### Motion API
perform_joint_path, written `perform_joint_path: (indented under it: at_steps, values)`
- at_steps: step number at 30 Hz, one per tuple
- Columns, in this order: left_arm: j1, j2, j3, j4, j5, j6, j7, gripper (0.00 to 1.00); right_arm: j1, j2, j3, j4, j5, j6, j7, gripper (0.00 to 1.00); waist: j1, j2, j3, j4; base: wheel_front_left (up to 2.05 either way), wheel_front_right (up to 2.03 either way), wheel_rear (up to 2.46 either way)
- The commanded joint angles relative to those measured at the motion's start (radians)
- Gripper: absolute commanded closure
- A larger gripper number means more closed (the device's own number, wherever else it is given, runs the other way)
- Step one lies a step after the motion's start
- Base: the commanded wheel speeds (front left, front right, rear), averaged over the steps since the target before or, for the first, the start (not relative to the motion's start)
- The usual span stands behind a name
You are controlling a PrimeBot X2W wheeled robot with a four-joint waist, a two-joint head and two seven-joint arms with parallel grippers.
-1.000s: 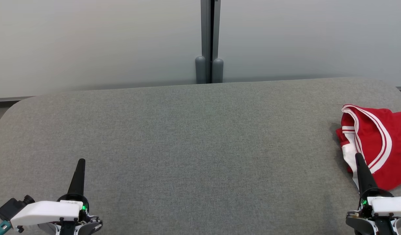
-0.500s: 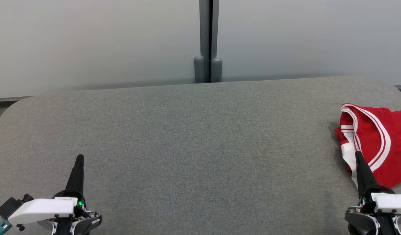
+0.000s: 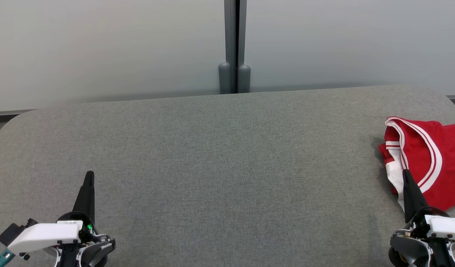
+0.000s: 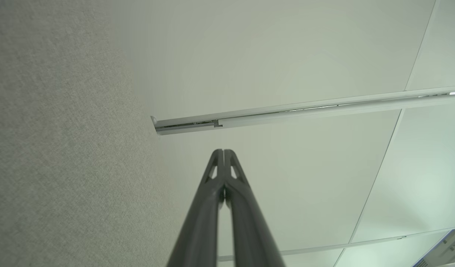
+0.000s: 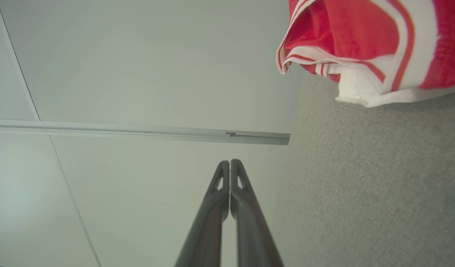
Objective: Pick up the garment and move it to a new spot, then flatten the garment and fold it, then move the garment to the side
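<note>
Your red jersey (image 3: 427,159), trimmed in white stripes, lies bunched on the grey fabric surface (image 3: 227,155). It sits just ahead of the right claw (image 3: 405,172) and off to that claw's right, running out past the edge of the head view. From the head camera the claw's dark tip overlaps the jersey's white lower hem, and you cannot tell from there whether the two touch. In the right wrist view the jersey sits beyond the fingertips and to one side, apart from them, with bare grey fabric between. The right claw's two fingers (image 5: 246,222) are pressed together along their length, tips meeting, closed on themselves.

The left claw (image 3: 89,174) is well apart from the jersey, across the width of the surface, low near the front edge with its tip pointing toward the far wall. In the left wrist view its fingers (image 4: 201,222) are likewise drawn together, tips touching.

Ahead of both claws, past the far edge of the fabric, stand pale wall panels (image 3: 101,48) with a grey post (image 3: 233,44) roughly midway between the two claws. In the left wrist view a pale rail (image 4: 286,110) crosses the panels just beyond the fingertips and ends at the edge of the fabric.
</note>
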Motion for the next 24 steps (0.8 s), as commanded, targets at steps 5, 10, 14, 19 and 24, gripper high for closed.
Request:
perform_joint_path:
  at_steps: [5, 10, 14, 19, 24]
  values:
    - [-0.025, -0.002, 0.013, 0.004, -0.038, -0.012, 0.011, 1.0, -0.022, 0.002, -0.005, 0.013, 0.045, 0.0, 0.01, 1.0, 0.0, -0.0001, 0.001, -0.002, 0.0, 0.0, 0.0]
    - [-0.025, -0.004, 0.016, 0.006, -0.05, -0.013, 0.015, 1.0, -0.025, 0.003, -0.007, 0.019, 0.056, 0.0, 0.011, 1.0, 0.0, -0.0001, 0.002, -0.003, 0.0, 0.0, 0.0]
    - [-0.024, -0.004, 0.016, 0.006, -0.05, -0.011, 0.015, 1.0, -0.026, 0.004, -0.008, 0.019, 0.054, 0.0, 0.012, 1.0, 0.0, -0.0001, 0.002, -0.003, 0.0, 0.0, 0.0]
    - [-0.024, -0.004, 0.016, 0.006, -0.05, -0.011, 0.015, 1.0, -0.026, 0.005, -0.01, 0.019, 0.052, 0.0, 0.014, 1.0, 0.0, -0.0001, 0.002, -0.003, 0.0, 0.0, 0.0]
    - [-0.024, -0.004, 0.016, 0.006, -0.05, -0.011, 0.015, 1.0, -0.026, 0.006, -0.012, 0.019, 0.05, 0.0, 0.015, 1.0, 0.0, -0.0001, 0.002, -0.003, 0.0, 0.0, 0.0]
